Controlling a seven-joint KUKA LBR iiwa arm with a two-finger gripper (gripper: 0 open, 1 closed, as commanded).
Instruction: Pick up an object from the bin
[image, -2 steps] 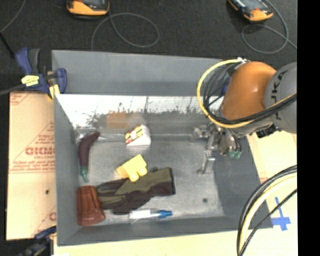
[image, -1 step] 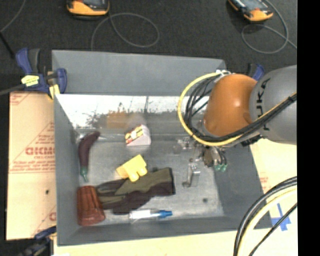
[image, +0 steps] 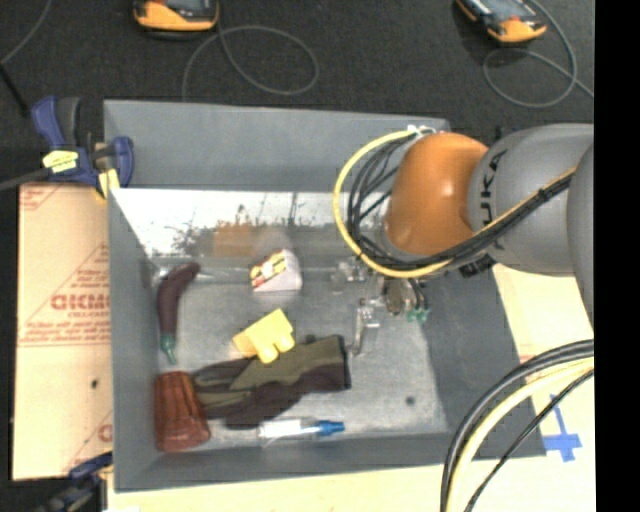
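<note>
The grey metal bin (image: 130, 330) stands on a light beige board. By its left wall a purple toy eggplant (image: 173, 300) lies lengthwise, green stem end toward the front, close to the wall with a narrow strip of floor between. In the front-left corner a brown cylinder (image: 178, 410) sits close to both the left and front walls, with little room around it.

A dark olive-and-brown glove (image: 285, 378) stretches rightward from the cylinder, its finger end touching it. A yellow plastic piece (image: 265, 335) rests at the glove's upper edge. Further back, a small white box (image: 275, 272) with red and yellow print lies near the rear wall, apart from everything else, with bare floor on both sides. A white pen with a blue cap (image: 300, 430) lies along the front wall, just beside the glove's lower edge.

Right of the glove the bin floor is bare up to the right wall, the widest free stretch. The tool (image: 382, 318) hangs over this floor, just beside the glove's right end; whether it is spread or pressed together I cannot tell. Above it sits the wrist's orange cover (image: 435, 195), ringed by cables, and the grey arm (image: 540, 200) crosses the bin's right rim.
</note>
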